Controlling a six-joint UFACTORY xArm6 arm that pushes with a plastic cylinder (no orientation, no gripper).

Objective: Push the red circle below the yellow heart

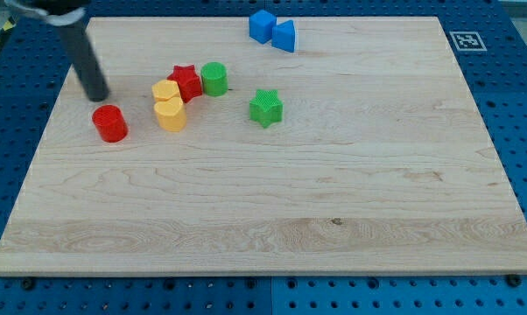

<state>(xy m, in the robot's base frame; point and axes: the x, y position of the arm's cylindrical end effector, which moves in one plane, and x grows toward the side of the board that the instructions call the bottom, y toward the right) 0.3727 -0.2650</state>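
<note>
Camera view shows my tip (97,96), a bare rod end with no fingers to spread or pinch, resting on the wooden board (333,219). The red circle (110,123) sits just below the tip, slightly to the view's right, close but apart. Further right lie the yellow heart (165,89), a yellow hexagon (171,115) just above it, and a red star (186,82).
</note>
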